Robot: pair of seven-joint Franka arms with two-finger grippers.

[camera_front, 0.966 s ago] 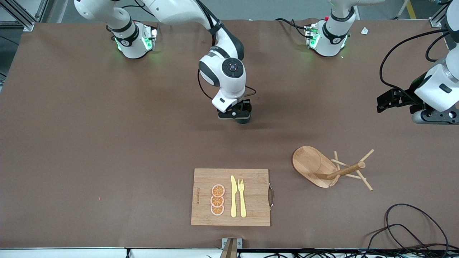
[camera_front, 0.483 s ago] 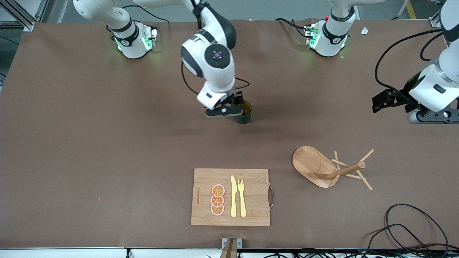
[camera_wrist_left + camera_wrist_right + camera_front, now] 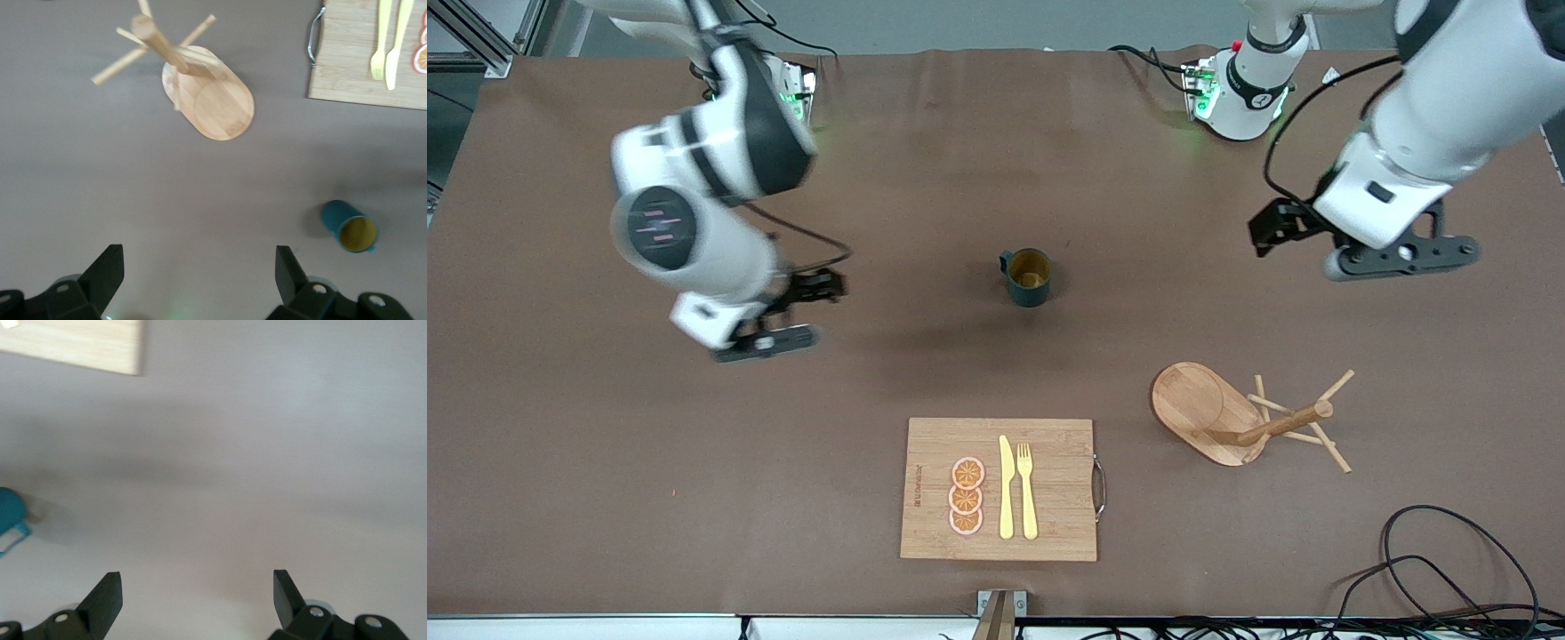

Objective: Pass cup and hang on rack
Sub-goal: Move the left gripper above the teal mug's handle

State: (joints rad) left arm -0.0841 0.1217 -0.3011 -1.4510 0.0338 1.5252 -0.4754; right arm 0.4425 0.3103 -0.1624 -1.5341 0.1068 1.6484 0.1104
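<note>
Over bare table (image 3: 605, 444) toward the right arm's end, right claw (image 3: 769, 347): fingers spread wide in the right wrist view (image 3: 107, 593), holding nothing; well apart from the cup, moving quickly away from it.

Cup (image 3: 1027, 277): upright on the table near its middle, mouth up, held by neither claw; small handle turned toward the right arm's end. Farther from the front camera than the board.

Board (image 3: 1063, 507): carries orange slices (image 3: 967, 496), a knife (image 3: 1006, 487) and a fork (image 3: 1027, 489); no part in the job, only something to steer clear of.

Rack (image 3: 1183, 400): standing on its oval base toward the left arm's end, nearer the front camera than the cup; thin pegs angled off the central post, all bare.

Left claw (image 3: 1405, 258): up over the table at the left arm's end, fingers (image 3: 107, 270) spread and empty; cup (image 3: 350, 225) and rack (image 3: 210, 100) both in its wrist view.

Stage: likely the pickup by the left claw, hanging not yet begun.

Risk, pickup: off-centre closing on the ribbed wall, tipping or skidding the cup.

Risk, grip: covering the handle, leaving nothing to hook.

Risk, hanging: missing a thin peg, or pushing the light rack over.
</note>
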